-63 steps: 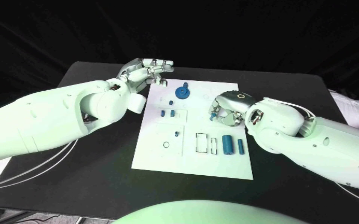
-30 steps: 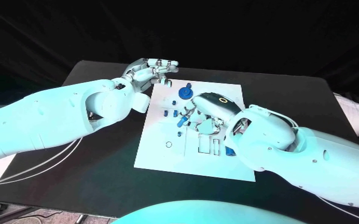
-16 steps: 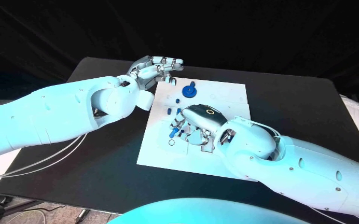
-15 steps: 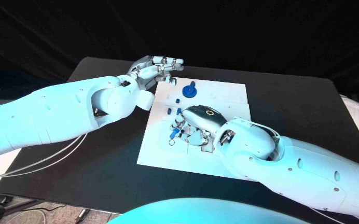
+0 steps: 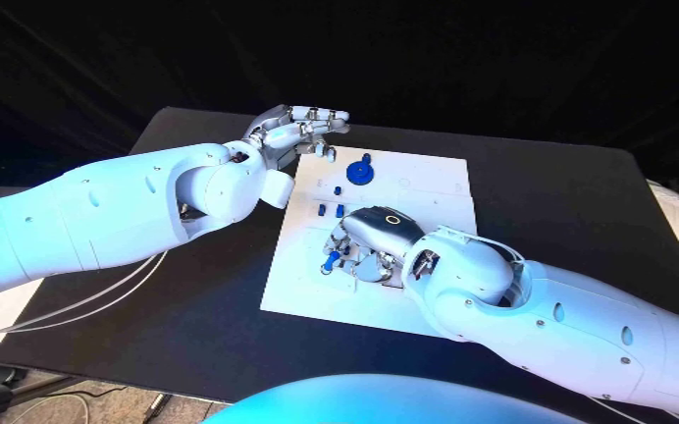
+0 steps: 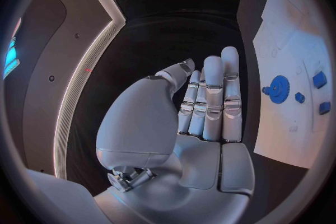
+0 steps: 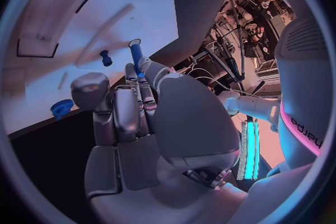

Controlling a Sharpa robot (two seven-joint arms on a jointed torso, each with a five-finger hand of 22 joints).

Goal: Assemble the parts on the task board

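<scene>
**Peg in hand, most of the board still to fill**

The job looks to be in its early-to-middle stretch. On the white board (image 5: 432,174) a blue gear (image 5: 362,172) already sits near the far edge, at about 12 o'clock from the board's centre, and a few small blue pieces (image 5: 330,209) lie loose just below it, toward 10 o'clock. Whether the gear is fully seated on its post I cannot tell from here. The recessed slots seen from the right wrist look unfilled, so a good share of the fitting is probably still to come.

The right hand (image 5: 371,242) hangs low over the middle of the board, fingers drawn together around a slim blue peg (image 7: 137,55). The peg sticks out past the fingertips, and in the head view its blue tip (image 5: 330,260) shows at roughly 8 o'clock from the hand, close above the board's near-left part. A small blue stud (image 7: 106,57) lies on the board just beside the peg's end.

The left hand (image 5: 294,132) is off the board's far-left corner, about 11 o'clock from the centre, holding nothing; its fingers lie straight and side by side, well apart from the gear.
</scene>
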